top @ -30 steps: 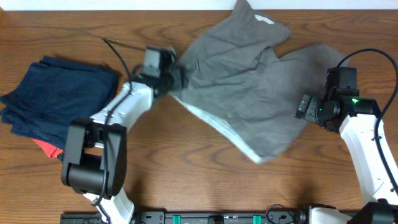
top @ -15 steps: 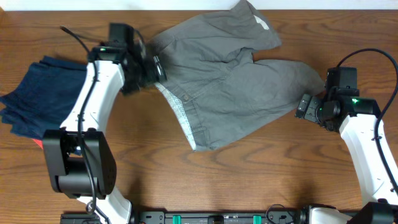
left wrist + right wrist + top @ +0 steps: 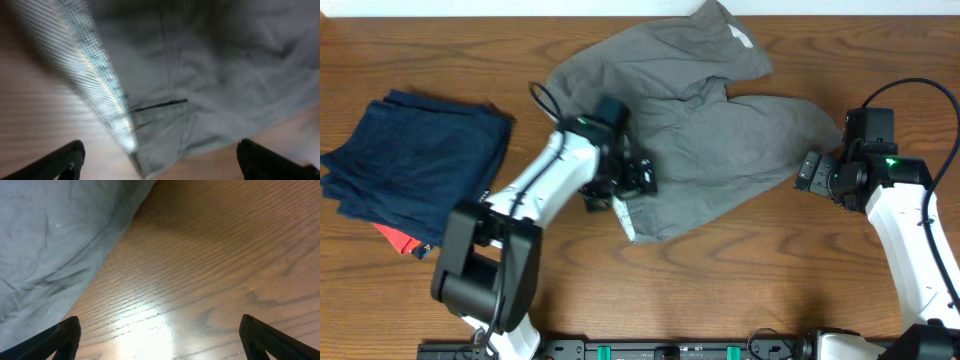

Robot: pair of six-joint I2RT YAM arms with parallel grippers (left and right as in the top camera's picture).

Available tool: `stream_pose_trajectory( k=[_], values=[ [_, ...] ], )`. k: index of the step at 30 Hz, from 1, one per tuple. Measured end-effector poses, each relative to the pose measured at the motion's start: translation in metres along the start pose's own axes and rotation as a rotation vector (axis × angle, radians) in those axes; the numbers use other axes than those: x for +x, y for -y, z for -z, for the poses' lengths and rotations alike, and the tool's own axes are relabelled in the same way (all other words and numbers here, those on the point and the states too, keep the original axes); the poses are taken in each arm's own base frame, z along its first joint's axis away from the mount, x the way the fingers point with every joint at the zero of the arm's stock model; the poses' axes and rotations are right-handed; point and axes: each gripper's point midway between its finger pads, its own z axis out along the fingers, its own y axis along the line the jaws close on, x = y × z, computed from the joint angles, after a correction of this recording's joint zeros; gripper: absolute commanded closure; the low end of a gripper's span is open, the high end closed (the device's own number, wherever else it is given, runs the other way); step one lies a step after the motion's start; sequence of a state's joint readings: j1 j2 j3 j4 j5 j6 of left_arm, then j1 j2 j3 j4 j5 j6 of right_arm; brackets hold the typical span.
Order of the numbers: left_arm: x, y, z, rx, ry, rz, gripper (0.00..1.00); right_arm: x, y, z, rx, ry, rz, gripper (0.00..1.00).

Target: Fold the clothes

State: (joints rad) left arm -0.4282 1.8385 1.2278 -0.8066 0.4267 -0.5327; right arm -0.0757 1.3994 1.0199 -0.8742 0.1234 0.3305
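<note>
Left gripper [image 3: 636, 179] [image 3: 160, 162]: hanging over the near-left part of the grey shorts [image 3: 710, 125] [image 3: 225, 65], fingers spread wide and gripping nothing (the wrist view is blurred, but both tips are showing far apart at its bottom corners).
Change in left arm: half a second ago it was reaching to the shorts' far-left corner. Now it is bending in toward the middle of the table [image 3: 740, 300], with the gripper sitting nearer the front edge.
Grey shorts: lying crumpled along the far edge, from the middle toward the right, with one leg reaching the far edge and the other pointing at the right edge.
Change in shorts: the far-left corner is now lying loose on the wood. A second ago the cloth was reaching farther toward the front edge.
Waistband lining [image 3: 624, 214] [image 3: 97, 82]: showing as a pale strip at the near-left hem, mostly covered by the left arm from overhead.
Right gripper [image 3: 808, 172] [image 3: 160, 340]: staying where it was beside the right leg's hem, fingers parted over bare wood.
Navy garments [image 3: 420, 155]: sitting folded by the left edge, unmoved.
Red cloth [image 3: 395, 238]: peeking out at the navy pile's near side.
</note>
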Motion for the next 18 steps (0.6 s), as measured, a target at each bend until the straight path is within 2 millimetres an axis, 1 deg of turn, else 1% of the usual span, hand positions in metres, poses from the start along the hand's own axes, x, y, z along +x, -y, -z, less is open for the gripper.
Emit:
stream_pose_trajectory(
  k=[1,2,3,6,8,9,10,12,13,15,18],
  values=[
    [0.005,0.001,-0.007,-0.001,-0.006,0.011,0.02,0.001,0.0,0.0,0.001,-0.002,0.0,0.01],
    [0.011,0.001,-0.017,-0.001,-0.011,0.027,0.11,0.001,0.0,0.0,0.001,-0.003,0.001,0.01],
    [0.015,0.0,-0.023,-0.001,-0.016,0.043,0.21,0.001,0.0,0.0,0.001,-0.004,0.0,0.01],
    [0.029,-0.003,-0.04,-0.011,-0.037,0.068,0.66,0.001,0.0,0.0,0.001,-0.003,0.0,0.01],
    [0.038,-0.006,-0.044,-0.026,-0.055,0.074,0.81,0.001,0.0,0.0,0.001,-0.004,0.0,0.01],
    [0.041,-0.008,-0.045,-0.035,-0.067,0.077,0.91,0.001,0.0,0.0,0.001,-0.004,0.0,0.01],
    [0.046,-0.01,-0.045,-0.045,-0.082,0.081,0.94,0.001,0.0,0.0,0.001,-0.004,0.001,0.01],
    [0.052,-0.018,-0.043,-0.072,-0.113,0.08,0.93,0.001,0.001,0.0,0.002,-0.006,0.001,0.01],
    [0.055,-0.025,-0.04,-0.094,-0.129,0.088,0.94,0.002,0.001,0.0,0.003,-0.009,0.0,0.01],
    [0.06,-0.046,-0.031,-0.153,-0.154,0.122,0.94,0.005,0.002,0.0,0.008,-0.021,-0.009,0.01],
    [0.048,-0.077,-0.01,-0.205,-0.126,0.183,0.94,0.01,0.003,0.0,0.013,-0.04,-0.036,0.01]
  ],
)
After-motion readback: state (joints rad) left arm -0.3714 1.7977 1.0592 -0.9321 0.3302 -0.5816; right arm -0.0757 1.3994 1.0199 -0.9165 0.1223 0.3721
